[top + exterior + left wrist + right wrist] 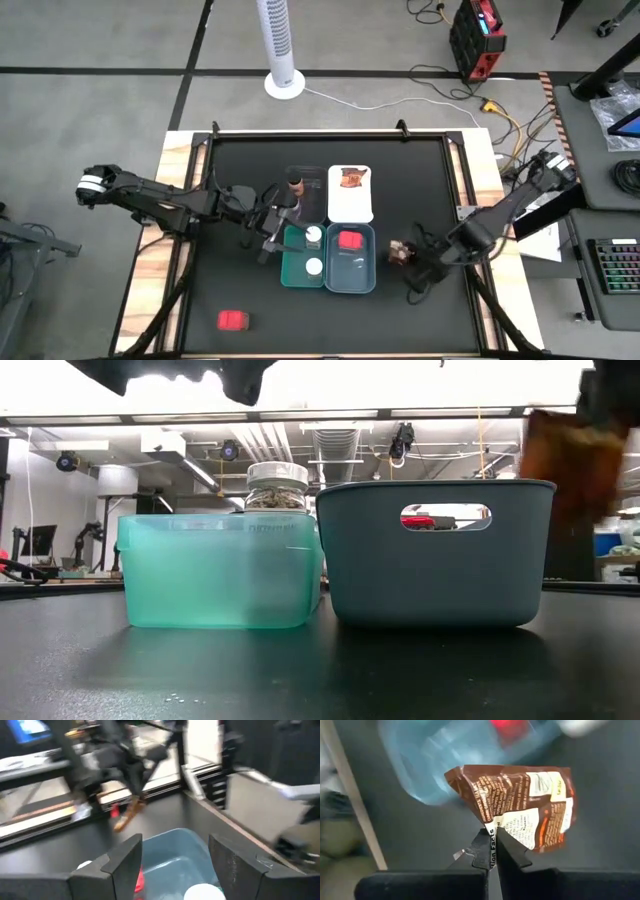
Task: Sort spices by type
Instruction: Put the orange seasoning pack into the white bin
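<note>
My right gripper (492,845) is shut on a crinkled packet (520,805) of brown-orange spice. It hangs over the table to the right of the grey-blue tray (368,270), which holds a red box (349,240). My left gripper (175,865) hovers open over the teal tray (290,270) with nothing between its fingers. Two white-capped jars (314,236) stand in that tray. A second packet (351,176) lies in the white tray (351,210). A dark bottle is in the clear tray behind the teal one. Another red box (233,320) lies on the table at the near left. My right gripper pinches the packet's printed edge strip (491,832) between its two fingers. The fingers slant down from the table's right side. The packet (570,460) sticks out past the fingertips, crumpled, and is lifted clear of the table.
The four trays stand bunched at the table's middle. A raised frame (330,135) borders the black mat. Bare mat lies at the near side and on the right around my right gripper (412,262). A white tower fan (280,50) stands on the floor beyond the far edge.
</note>
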Robot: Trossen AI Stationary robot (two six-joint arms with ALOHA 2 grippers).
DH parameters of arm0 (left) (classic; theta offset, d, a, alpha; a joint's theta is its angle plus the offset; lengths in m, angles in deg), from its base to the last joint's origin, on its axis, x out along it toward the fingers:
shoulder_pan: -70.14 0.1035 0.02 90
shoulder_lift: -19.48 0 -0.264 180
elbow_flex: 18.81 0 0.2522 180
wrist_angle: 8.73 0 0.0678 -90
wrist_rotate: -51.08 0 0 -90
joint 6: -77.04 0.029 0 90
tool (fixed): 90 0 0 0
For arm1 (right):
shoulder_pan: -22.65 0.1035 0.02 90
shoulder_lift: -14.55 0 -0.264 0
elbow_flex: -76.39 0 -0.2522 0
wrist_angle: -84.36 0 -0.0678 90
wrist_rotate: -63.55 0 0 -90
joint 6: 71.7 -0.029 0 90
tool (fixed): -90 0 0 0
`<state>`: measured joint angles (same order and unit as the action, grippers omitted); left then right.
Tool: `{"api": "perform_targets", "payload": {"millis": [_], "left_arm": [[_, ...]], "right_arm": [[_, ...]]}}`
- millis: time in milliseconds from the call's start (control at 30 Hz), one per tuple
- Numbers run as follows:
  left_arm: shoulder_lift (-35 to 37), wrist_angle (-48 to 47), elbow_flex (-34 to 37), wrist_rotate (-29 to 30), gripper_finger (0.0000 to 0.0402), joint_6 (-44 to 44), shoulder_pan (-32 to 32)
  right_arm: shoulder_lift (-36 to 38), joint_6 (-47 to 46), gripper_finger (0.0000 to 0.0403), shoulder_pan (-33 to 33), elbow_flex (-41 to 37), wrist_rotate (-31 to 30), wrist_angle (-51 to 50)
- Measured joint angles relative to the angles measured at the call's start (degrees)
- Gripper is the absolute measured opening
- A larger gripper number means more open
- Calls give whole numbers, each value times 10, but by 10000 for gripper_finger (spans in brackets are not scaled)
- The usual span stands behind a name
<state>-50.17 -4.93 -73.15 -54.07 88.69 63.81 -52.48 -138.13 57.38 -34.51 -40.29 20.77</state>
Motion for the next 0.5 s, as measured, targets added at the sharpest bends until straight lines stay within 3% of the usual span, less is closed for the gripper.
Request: {"api": "perform_targets", "payload": {"millis": [167, 333, 500], "left_arm": [[-1, 4, 0, -69, 213, 14, -8], [-14, 24, 0, -51, 213, 31, -34], [-19, 37, 0, -12, 237, 24, -40]], "right_arm": [[14, 150, 9, -5, 22, -57, 172], [3, 306, 9, -21, 24, -34, 333], [-10, 375, 9, -47, 24, 20, 410]]}}
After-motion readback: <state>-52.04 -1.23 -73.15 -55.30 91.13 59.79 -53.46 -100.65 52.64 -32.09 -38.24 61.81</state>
